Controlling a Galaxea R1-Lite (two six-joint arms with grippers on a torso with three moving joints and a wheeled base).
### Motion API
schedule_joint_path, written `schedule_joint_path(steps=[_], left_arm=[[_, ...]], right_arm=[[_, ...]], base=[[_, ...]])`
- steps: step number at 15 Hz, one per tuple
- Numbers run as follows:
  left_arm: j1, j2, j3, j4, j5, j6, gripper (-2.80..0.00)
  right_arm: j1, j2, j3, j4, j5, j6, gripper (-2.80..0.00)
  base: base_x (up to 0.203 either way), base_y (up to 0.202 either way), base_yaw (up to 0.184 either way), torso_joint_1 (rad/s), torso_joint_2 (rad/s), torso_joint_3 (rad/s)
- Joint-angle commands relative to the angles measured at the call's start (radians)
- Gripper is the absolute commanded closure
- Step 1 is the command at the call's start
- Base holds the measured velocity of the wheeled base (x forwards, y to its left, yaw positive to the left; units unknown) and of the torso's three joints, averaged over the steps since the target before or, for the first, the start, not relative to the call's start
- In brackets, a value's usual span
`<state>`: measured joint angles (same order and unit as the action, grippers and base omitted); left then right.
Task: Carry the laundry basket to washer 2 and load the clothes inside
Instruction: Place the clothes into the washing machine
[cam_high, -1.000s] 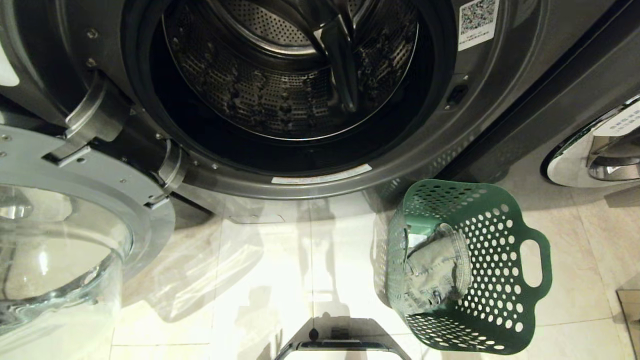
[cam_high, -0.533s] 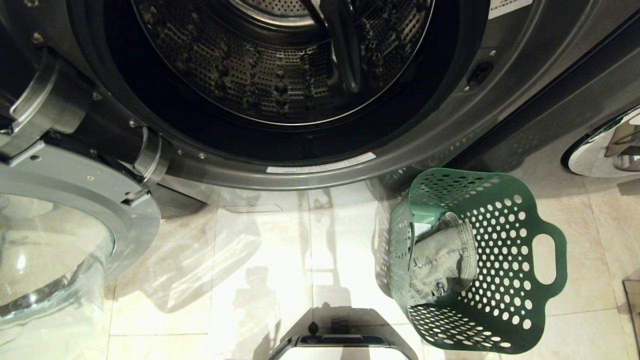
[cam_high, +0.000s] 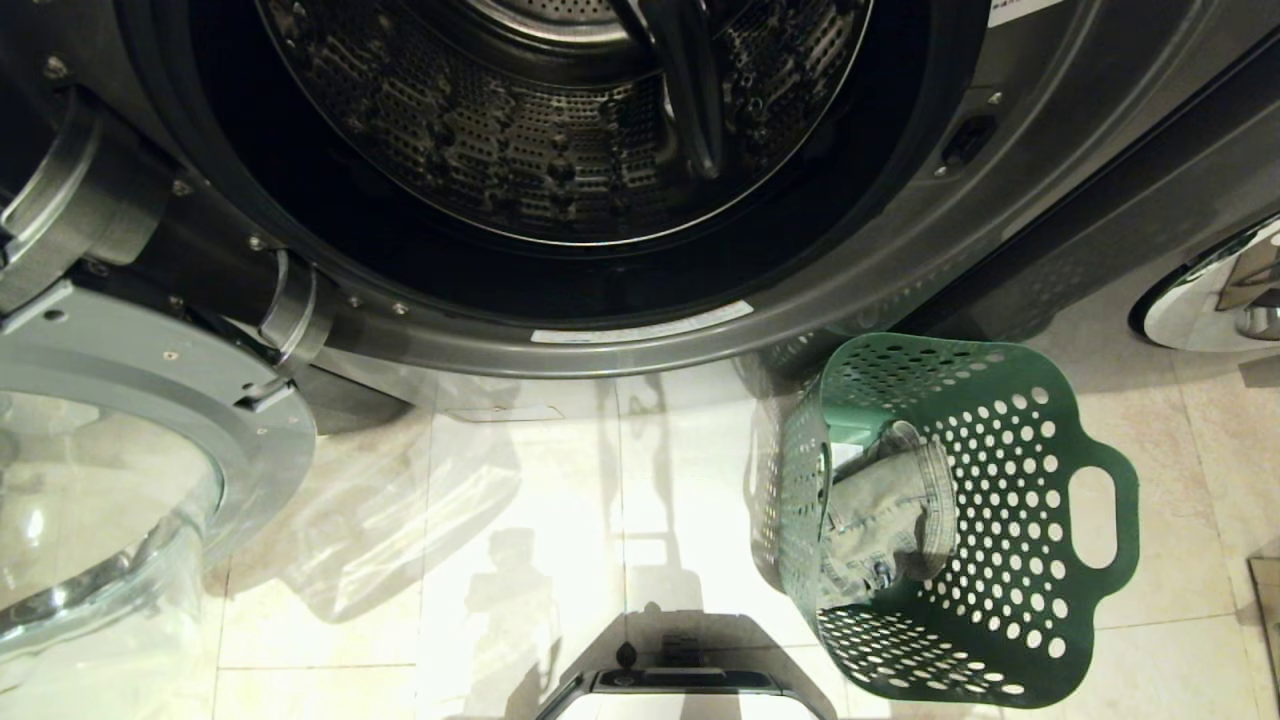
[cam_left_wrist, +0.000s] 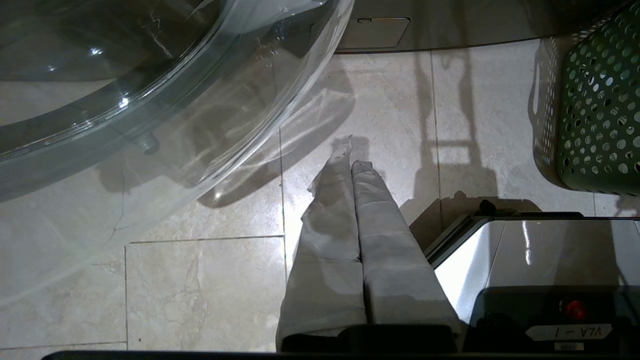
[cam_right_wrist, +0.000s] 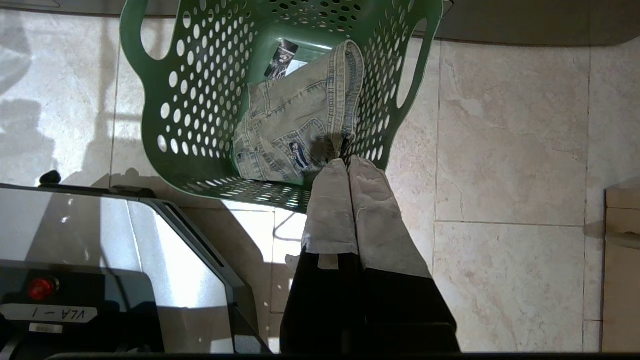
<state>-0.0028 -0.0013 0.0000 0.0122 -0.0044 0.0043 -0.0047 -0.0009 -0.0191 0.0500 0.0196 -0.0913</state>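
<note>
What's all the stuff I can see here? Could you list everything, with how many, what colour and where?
washer: one, dark grey, straight ahead, its round opening uncovered.
drum: one, perforated steel, inside the washer; no clothes show in it.
door: one, grey ring with clear glass, swung open on the left.
laundry basket: one, green with holes and handles, on the floor, right of centre.
denim garment: one, pale blue-grey, lying in the basket.
floor: cream tiles, glossy.
second machine's door: one, chrome-rimmed, far right edge.
robot base: one, dark and silver, bottom centre.
left gripper: one, grey-covered fingers shut, above bare floor.
right gripper: one, grey-covered fingers shut, above the basket's near rim.
</note>
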Motion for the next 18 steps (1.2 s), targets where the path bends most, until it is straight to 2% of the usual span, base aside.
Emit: schedule_joint_path(steps=[1,10,12,14,16,18], left_arm=[[0.0,-0.002,0.002,0.0,0.0,0.0,0.0],[0.0,-0.001,0.002,0.0,0.0,0.0,0.0],[0.0,0.0,0.002,0.0,0.0,0.0,0.0],[0.001,0.0,0.002,0.0,0.0,0.0,0.0],[0.001,-0.001,0.002,0.0,0.0,0.0,0.0],[0.001,-0.001,0.002,0.0,0.0,0.0,0.0]], right_arm=[[0.0,-0.001,0.001,0.001,0.0,-0.001,0.0],[0.0,-0.001,-0.011,-0.004,-0.014,0.009,0.0],[0.0,0.001,-0.13,0.045,-0.053,-0.003,0.0],[0.0,0.037,-0.329,0.196,-0.078,-0.004,0.0],[-0.001,0.192,-0.519,0.297,-0.081,0.001,0.0],[-0.001,0.466,-0.69,0.344,-0.075,0.027,0.0]], base=[[0.0,0.0,0.0,0.0,0.0,0.0],[0.0,0.0,0.0,0.0,0.0,0.0],[0.0,0.0,0.0,0.0,0.0,0.0],[0.0,0.0,0.0,0.0,0.0,0.0],[0.0,0.0,0.0,0.0,0.0,0.0],[0.0,0.0,0.0,0.0,0.0,0.0]])
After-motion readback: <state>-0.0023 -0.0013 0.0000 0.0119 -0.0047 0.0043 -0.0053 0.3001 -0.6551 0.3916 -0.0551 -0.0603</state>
